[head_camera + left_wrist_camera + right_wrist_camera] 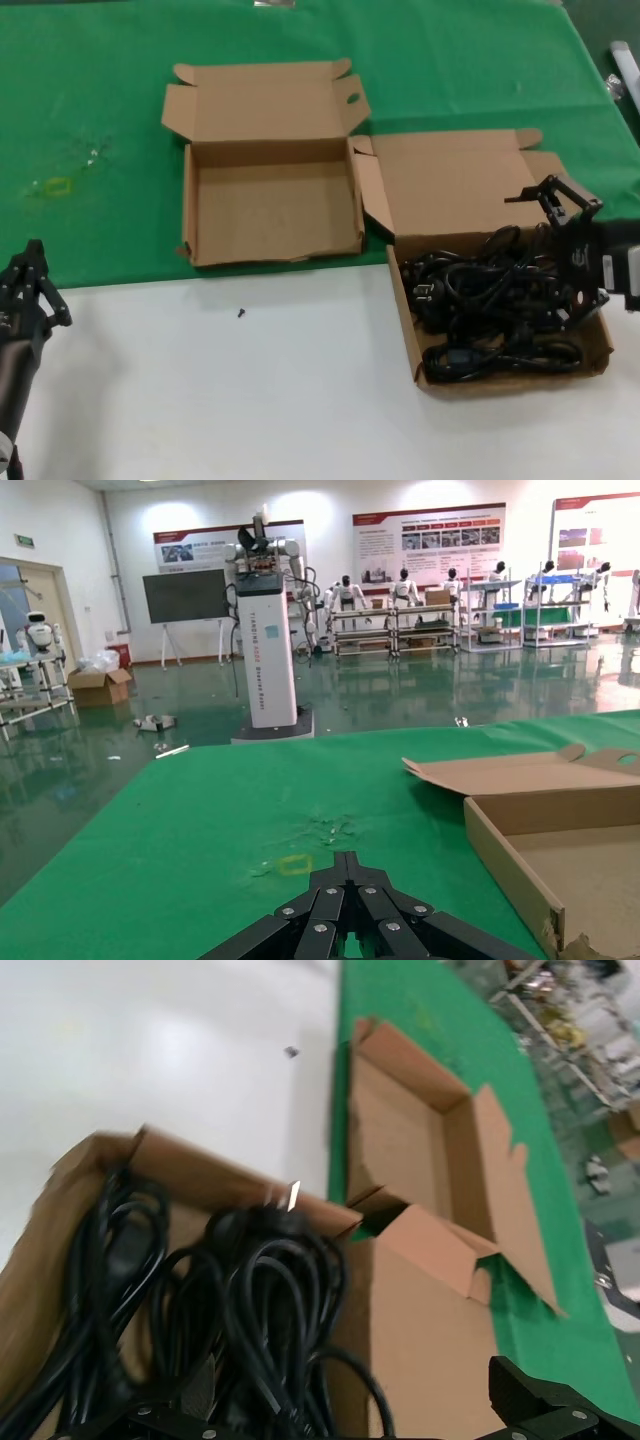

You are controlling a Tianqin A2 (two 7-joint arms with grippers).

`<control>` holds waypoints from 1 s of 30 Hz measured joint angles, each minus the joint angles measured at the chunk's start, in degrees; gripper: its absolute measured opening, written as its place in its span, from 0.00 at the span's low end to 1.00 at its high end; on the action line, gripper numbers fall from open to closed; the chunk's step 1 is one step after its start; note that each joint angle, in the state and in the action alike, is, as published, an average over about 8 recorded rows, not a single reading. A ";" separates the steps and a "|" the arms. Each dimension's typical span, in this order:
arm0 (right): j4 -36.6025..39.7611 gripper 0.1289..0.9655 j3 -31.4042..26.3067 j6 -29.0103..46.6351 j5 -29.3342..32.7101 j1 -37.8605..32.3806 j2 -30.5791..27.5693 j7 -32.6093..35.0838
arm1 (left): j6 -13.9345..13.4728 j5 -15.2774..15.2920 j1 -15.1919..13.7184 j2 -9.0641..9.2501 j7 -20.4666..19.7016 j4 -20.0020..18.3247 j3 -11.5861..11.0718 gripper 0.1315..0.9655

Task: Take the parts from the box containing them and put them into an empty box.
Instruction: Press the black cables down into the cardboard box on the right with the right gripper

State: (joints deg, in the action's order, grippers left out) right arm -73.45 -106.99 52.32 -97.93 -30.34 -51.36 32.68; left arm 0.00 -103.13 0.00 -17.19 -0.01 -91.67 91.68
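Observation:
The parts, black coiled power cords (490, 300), fill the box containing them (407, 315) at the right, on the white table. My right gripper (542, 258) hangs open just over the cords at that box's far right side. In the right wrist view its wide-spread fingers (545, 1400) straddle the cords (250, 1290), with one finger above them and nothing clamped. The empty box (270, 215) lies open to the left on the green cloth, also in the right wrist view as the empty box (410, 1150). My left gripper (32, 285) is shut and empty at the near left.
The full box's lid (450, 185) lies open behind it, touching the empty box's side flap (372, 195). A small dark speck (241, 312) lies on the white table. A yellowish mark (295, 864) is on the green cloth beyond my left gripper (347, 865).

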 joint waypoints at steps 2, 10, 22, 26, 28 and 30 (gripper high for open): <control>1.34 1.00 -0.63 1.42 0.91 -1.32 0.08 2.07 | 0.00 0.00 0.00 0.00 0.00 0.00 0.00 0.02; 6.23 1.00 -2.14 4.32 3.48 -5.36 1.61 8.00 | 0.00 0.00 0.00 0.00 0.00 0.00 0.00 0.01; 11.70 0.96 -2.20 4.40 4.83 -8.44 4.25 12.98 | 0.00 0.01 0.00 0.00 -0.03 0.00 0.00 0.01; 11.97 0.92 -2.09 4.48 4.89 -8.45 4.52 13.05 | 0.00 0.01 0.00 0.00 -0.03 0.00 0.00 0.01; 11.99 0.89 -2.06 4.58 4.91 -8.39 4.60 12.91 | 0.00 0.01 0.00 0.00 -0.03 0.00 0.00 0.01; 11.97 0.86 -2.06 4.71 4.93 -8.28 4.63 12.72 | 0.00 0.01 0.00 0.00 -0.03 0.00 0.00 0.01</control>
State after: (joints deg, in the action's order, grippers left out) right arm -61.49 -109.04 57.04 -93.00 -38.62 -46.73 45.40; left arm 0.00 -103.11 0.00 -17.19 -0.03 -91.67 91.68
